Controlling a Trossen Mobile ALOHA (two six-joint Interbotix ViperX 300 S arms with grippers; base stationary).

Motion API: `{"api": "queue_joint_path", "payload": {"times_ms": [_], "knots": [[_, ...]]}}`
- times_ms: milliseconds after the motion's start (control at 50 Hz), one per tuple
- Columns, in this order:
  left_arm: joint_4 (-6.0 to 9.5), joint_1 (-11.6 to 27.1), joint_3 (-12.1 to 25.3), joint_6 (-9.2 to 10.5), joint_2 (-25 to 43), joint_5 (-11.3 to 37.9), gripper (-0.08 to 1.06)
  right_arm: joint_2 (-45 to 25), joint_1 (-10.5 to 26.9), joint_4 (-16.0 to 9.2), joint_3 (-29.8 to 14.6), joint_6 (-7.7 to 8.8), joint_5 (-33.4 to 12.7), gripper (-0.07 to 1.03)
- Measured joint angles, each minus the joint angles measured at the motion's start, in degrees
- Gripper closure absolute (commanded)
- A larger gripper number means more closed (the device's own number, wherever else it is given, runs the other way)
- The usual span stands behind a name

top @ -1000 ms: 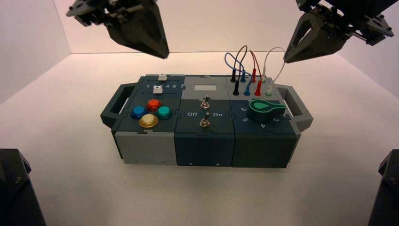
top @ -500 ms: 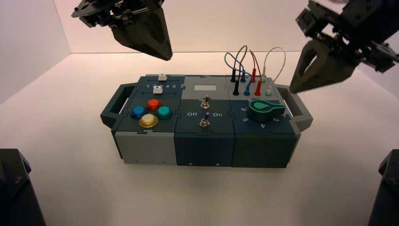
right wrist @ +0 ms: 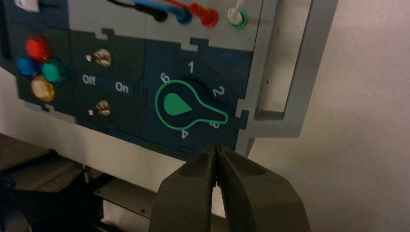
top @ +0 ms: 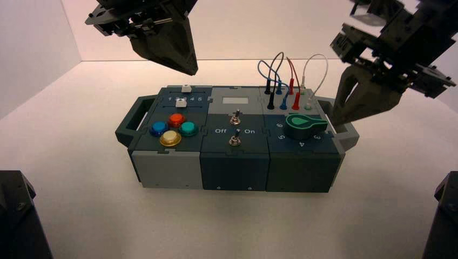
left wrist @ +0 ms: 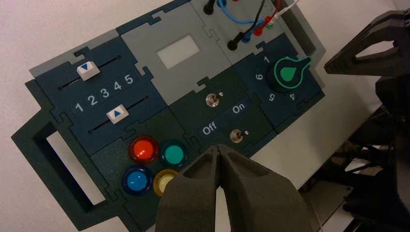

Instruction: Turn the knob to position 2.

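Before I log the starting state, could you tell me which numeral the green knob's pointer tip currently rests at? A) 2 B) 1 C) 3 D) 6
C: in the right wrist view the knob has its narrow tip lying over the numeral just past 2, next to 4, so at 3, with the right gripper shut and apart from it.

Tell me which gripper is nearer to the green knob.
Right. The right gripper hangs just beside the green knob, at the box's right end. The left gripper hovers high above the box's far left part.
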State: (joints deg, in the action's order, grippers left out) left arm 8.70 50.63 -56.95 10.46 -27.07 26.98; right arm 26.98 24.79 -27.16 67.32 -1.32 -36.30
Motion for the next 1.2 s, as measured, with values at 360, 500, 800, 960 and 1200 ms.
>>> {"api": "queue_joint_path", "payload": {"times_ms": [360, 500, 800, 960, 1200], "knots": [[-0.18, 0.0, 0.4, -0.88, 1.1, 0.0, 1.01, -3.2, 1.1, -0.1, -1.1, 0.09, 0.9, 0.99], [-0.18, 0.0, 0.4, -1.14, 1.1, 0.0, 1.01, -3.4, 1.1, -0.1, -1.2, 0.09, 1.8, 0.99], [-0.18, 0.0, 0.8, -1.67, 1.1, 0.2, 1.01, -5.4, 1.1, -0.1, -1.2, 0.00, 3.9, 0.99], [-0.18, 0.0, 1.3, -2.29, 1.1, 0.7, 1.01, -6.4, 1.0, -0.1, -1.2, 0.00, 4.7, 0.99], [-0.18, 0.0, 1.4, -2.55, 1.1, 0.9, 1.01, -7.3, 1.1, -0.1, -1.2, 0.00, 5.7, 0.99]]}}
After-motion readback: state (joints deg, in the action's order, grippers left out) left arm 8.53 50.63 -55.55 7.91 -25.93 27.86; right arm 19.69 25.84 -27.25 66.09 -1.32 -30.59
